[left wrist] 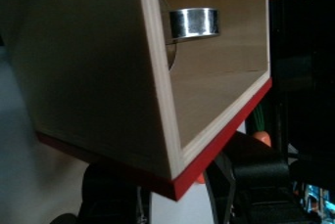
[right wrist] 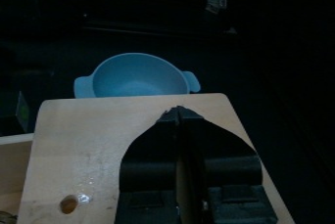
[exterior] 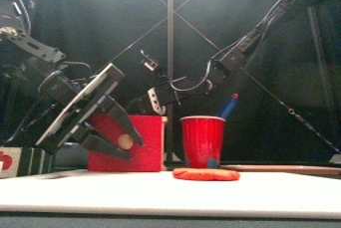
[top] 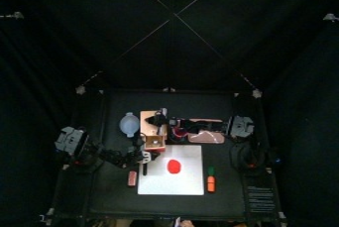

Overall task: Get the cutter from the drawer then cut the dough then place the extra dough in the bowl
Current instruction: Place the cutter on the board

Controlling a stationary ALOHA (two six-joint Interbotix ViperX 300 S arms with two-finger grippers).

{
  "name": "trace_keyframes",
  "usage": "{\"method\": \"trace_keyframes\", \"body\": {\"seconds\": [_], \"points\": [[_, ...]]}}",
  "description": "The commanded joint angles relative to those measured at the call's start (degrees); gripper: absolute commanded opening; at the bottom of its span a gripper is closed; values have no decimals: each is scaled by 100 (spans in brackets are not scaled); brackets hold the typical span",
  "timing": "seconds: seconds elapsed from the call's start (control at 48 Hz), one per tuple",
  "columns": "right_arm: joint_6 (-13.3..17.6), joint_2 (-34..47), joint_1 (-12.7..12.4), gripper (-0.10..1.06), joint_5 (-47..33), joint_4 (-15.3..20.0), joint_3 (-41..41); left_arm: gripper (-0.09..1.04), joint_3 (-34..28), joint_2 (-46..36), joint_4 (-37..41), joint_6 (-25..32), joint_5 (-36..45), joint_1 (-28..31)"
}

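Low centre of the front view: got red dough (exterior: 206, 173) flat on the white board (exterior: 160, 198), red cup (exterior: 202, 140) right behind. Further left, left gripper (left wrist: 170, 184) at the red drawer (left wrist: 216, 101). Not pinching, fingers open around the knob. Spotting the cutter (left wrist: 194, 22) deep inside it, upper middle of the left wrist view, partly hidden by the side wall. Farther back, right gripper (right wrist: 174, 115) pressed together on the wooden box (right wrist: 92, 150), bowl (right wrist: 137, 76) beyond.

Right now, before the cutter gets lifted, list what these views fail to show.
Cutter: in the left wrist view only its metal band shows, against the drawer wall; its handle cannot be made out.
Orange thing beside the white board: too small to name in the top view.
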Motion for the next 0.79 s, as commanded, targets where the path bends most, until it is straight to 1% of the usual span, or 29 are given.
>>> {"method": "trace_keyframes", "body": {"seconds": [0.021,0.104,0.188,0.312,0.604,0.667,0.792], "points": [[-18,9,-62,-5,88,-9,35,79,-97,-62,35,18,9,-88],[-18,9,-62,-5,88,-9,26,85,-79,-114,70,53,-26,-97],[-18,0,-62,-5,88,-9,26,88,-26,-176,123,53,-35,-105],[-18,0,-53,-5,88,-9,26,88,79,-334,176,62,-26,-176],[0,0,-26,-5,88,-9,-26,87,615,-1327,457,70,123,-633],[9,0,-26,-5,88,-9,-44,87,738,-1529,677,97,88,-668],[62,-44,18,-5,97,-9,-70,86,914,-1863,1600,193,-141,-642]]}}
